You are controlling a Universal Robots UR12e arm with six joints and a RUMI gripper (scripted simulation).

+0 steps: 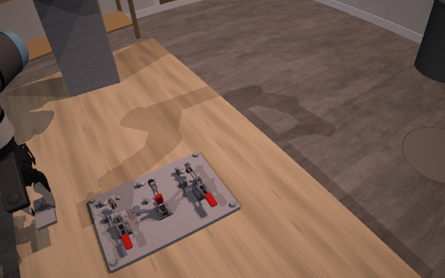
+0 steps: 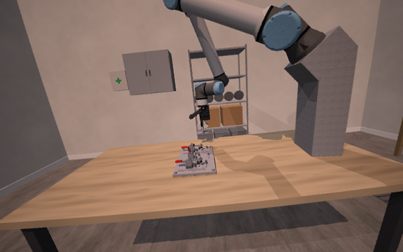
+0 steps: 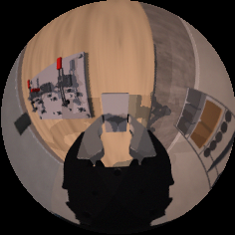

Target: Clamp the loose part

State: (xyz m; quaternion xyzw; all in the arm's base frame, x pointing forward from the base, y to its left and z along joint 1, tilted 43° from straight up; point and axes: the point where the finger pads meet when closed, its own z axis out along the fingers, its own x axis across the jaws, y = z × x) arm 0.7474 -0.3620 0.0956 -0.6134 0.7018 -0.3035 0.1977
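Grey part [image 1: 45,220] [image 2: 204,132] [image 3: 115,104] in gripper's [image 1: 41,201] [image 2: 202,128] [image 3: 116,120] pinch, above surface [image 1: 285,240] [image 2: 109,191] [image 3: 119,50].
Gripped near one end, probably to leave underside free for pads.

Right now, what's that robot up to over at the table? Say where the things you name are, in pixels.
The robot arm has a gray block [image 1: 45,220] [image 3: 115,104] pinched in its hand [image 1: 42,198] [image 3: 116,115], held above the table [image 1: 246,253] [image 2: 111,201] [image 3: 119,45] near one end of a metal plate [image 1: 172,232] [image 2: 194,172] [image 3: 83,107]. That plate carries three clamps with red handles, and none of them has a part under it. So the block is picked up, but putting it in its matching spot and locking a clamp are both still to be done.
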